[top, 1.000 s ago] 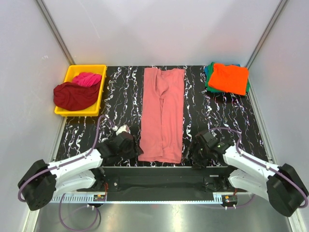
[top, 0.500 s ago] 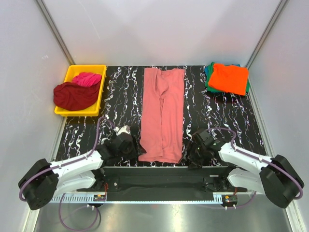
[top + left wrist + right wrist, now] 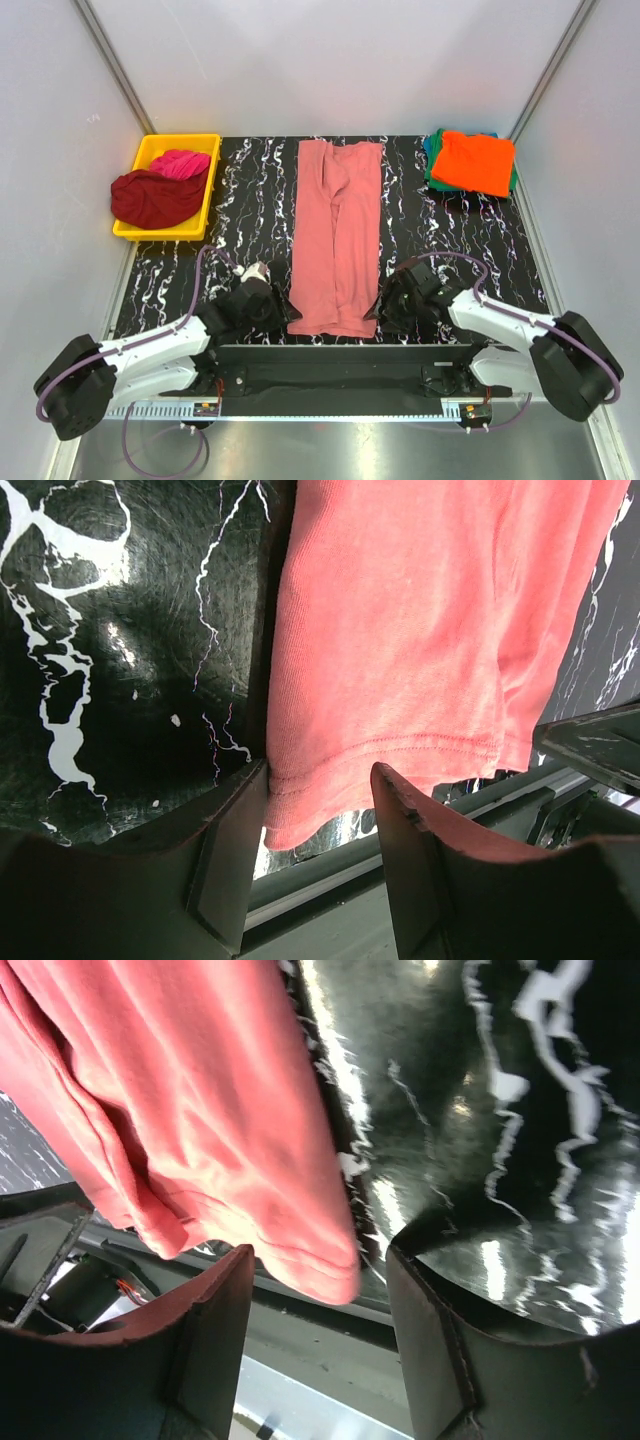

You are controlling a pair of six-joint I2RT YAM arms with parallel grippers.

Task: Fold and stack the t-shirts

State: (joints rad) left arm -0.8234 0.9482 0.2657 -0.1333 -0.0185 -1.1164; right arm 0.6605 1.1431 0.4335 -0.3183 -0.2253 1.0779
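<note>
Our long pink cloth t-shirt (image 3: pixel 337 235) lies flat down the middle of the black marbled table (image 3: pixel 250 200). So we set our left gripper (image 3: pixel 320 780) and right gripper (image 3: pixel 320 1260) at its two near corners, jaws wide open with the hem between them, ready to pinch and fold it. Since a second ago, the right gripper has slid in to its corner; the left barely moved.

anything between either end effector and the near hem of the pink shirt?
Nothing visible. The left end effector is open, and the near-left hem corner of the pink shirt lies directly between its fingers. The right end effector is open at the near-right corner. The shirt and the table surface lie beside them.
</note>
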